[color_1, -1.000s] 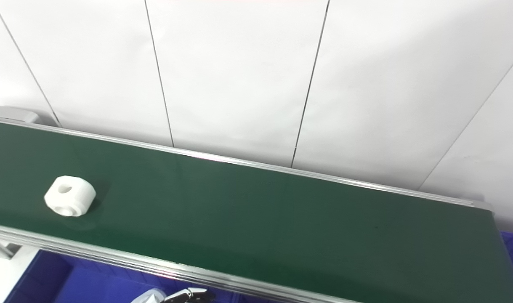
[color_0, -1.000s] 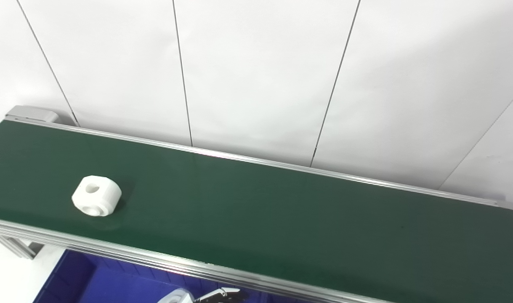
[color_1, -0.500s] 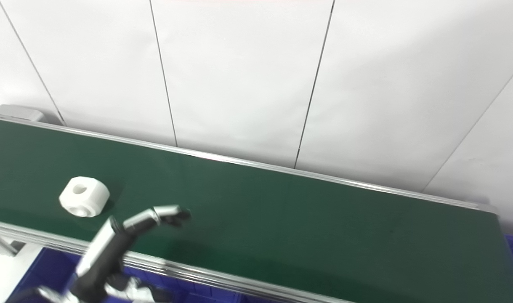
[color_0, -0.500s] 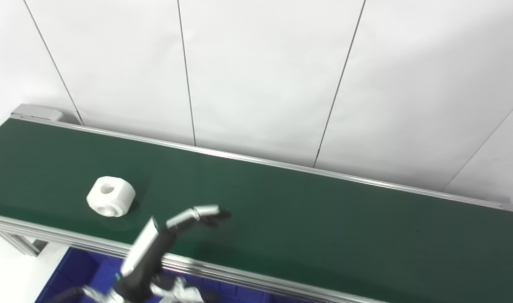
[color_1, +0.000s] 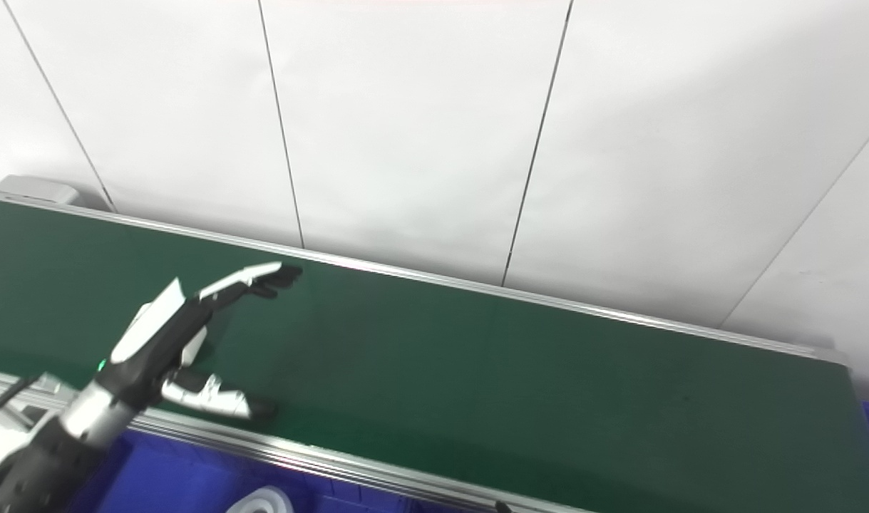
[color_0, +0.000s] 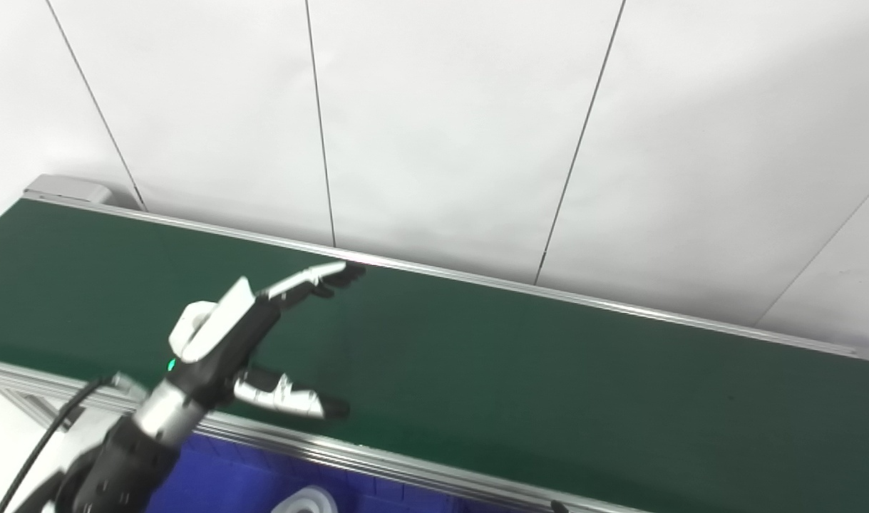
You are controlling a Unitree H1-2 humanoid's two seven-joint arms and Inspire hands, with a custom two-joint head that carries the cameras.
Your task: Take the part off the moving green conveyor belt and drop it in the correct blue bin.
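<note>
Green belt; white part, seemingly half-hidden

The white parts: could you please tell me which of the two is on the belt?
The part mostly hidden behind the open left hand is on the belt. The other part lies below the belt's near rail, in the blue bin.

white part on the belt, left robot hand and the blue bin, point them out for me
white part (color_0: 189,318), left eye view, on the bit showing behind the hand
left robot hand (color_0: 224,342), left eye view, on the back of the palm
blue bin (color_0: 227,477), left eye view, on its bare floor below the belt
</note>
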